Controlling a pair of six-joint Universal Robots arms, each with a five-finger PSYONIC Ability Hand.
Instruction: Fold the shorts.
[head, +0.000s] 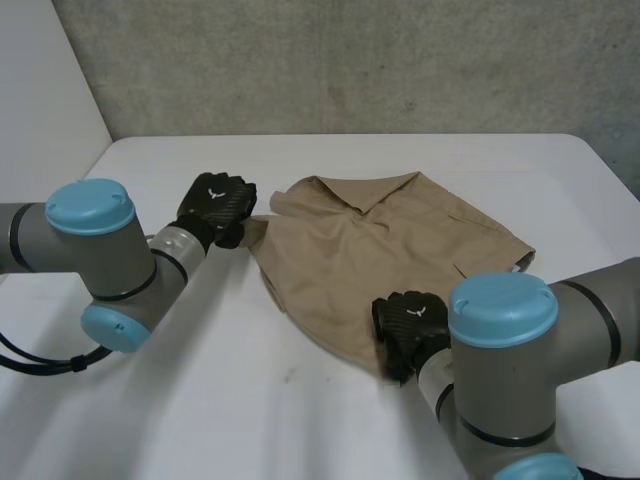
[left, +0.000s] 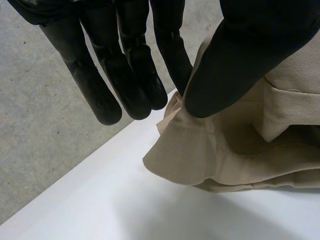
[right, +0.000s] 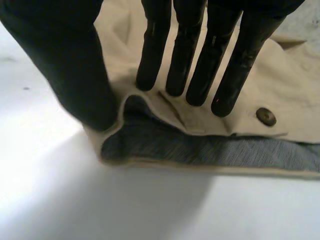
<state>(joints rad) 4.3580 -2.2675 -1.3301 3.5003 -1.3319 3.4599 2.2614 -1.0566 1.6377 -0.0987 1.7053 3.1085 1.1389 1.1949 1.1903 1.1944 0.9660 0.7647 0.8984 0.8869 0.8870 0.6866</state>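
Note:
The tan shorts (head: 385, 250) lie spread in the middle of the white table (head: 200, 400), with one flap turned over at the far side. My left hand (head: 215, 205) is at the shorts' left corner. In the left wrist view its thumb (left: 240, 55) and one finger pinch that edge of the shorts (left: 200, 150), while the other fingers hang straight beside it. My right hand (head: 408, 322) is on the near edge. Its straight fingers (right: 195, 60) press on the waistband (right: 210, 127) by a button (right: 266, 116), and its thumb (right: 75, 75) stands apart against the lifted rim, where grey lining (right: 200, 150) shows.
Bare white tabletop (head: 250, 420) surrounds the shorts in front and at the left. A grey concrete wall (head: 350, 60) rises behind the table's far edge. The table's edge (left: 75, 170) runs well away from the left corner of the shorts.

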